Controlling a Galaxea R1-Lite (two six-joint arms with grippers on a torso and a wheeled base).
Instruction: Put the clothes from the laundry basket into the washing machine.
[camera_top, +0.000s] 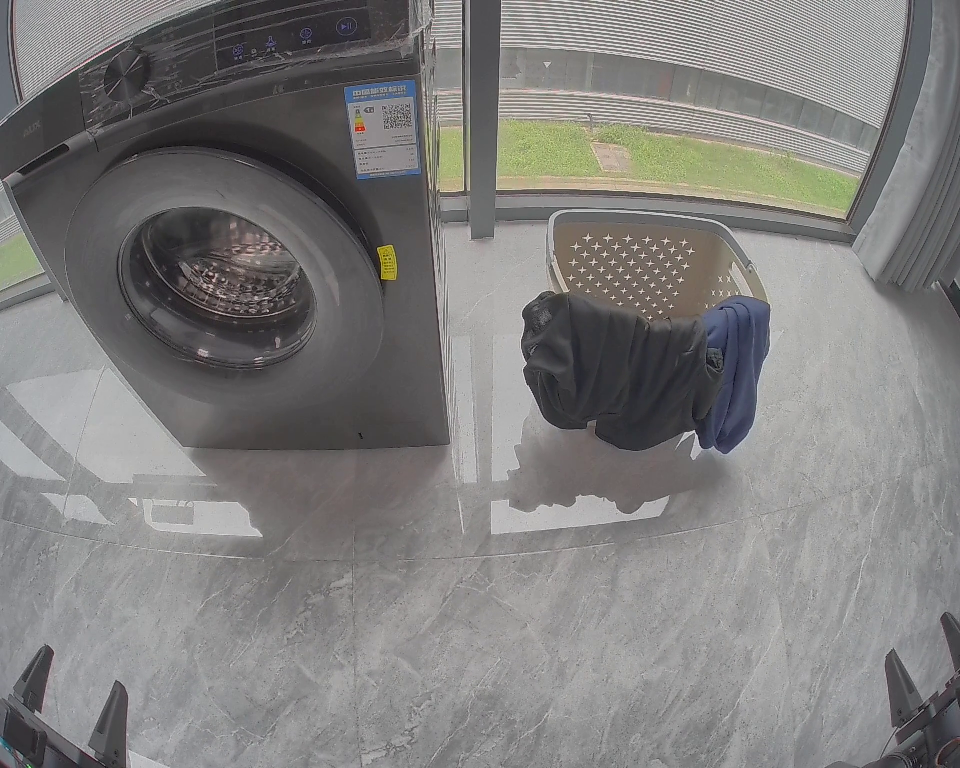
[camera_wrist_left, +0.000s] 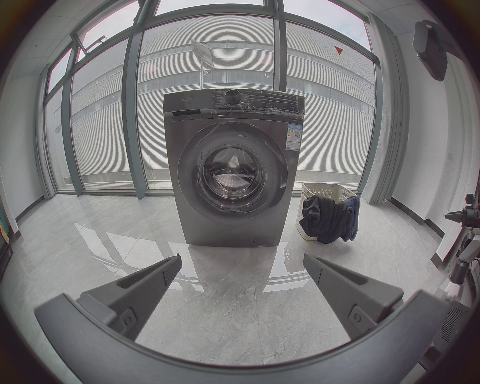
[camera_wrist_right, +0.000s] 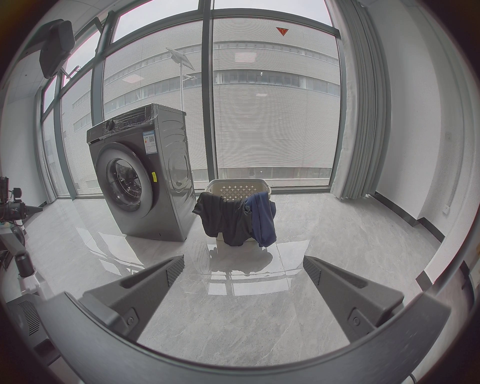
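Note:
A grey front-loading washing machine (camera_top: 250, 250) stands on the floor at the left, its round door (camera_top: 222, 280) closed. To its right sits a cream laundry basket (camera_top: 640, 255). A black garment (camera_top: 610, 365) and a blue garment (camera_top: 738, 365) hang over the basket's near rim. My left gripper (camera_top: 72, 690) is low at the near left, open and holding nothing, far from the machine (camera_wrist_left: 232, 165). My right gripper (camera_top: 925, 660) is low at the near right, open, well short of the basket (camera_wrist_right: 239, 189) and its clothes (camera_wrist_right: 235, 217).
Glossy grey marble floor (camera_top: 480, 600) stretches between me and both objects. Tall windows (camera_top: 680, 110) and a window post (camera_top: 482, 110) run behind them. A curtain (camera_top: 915, 190) hangs at the far right.

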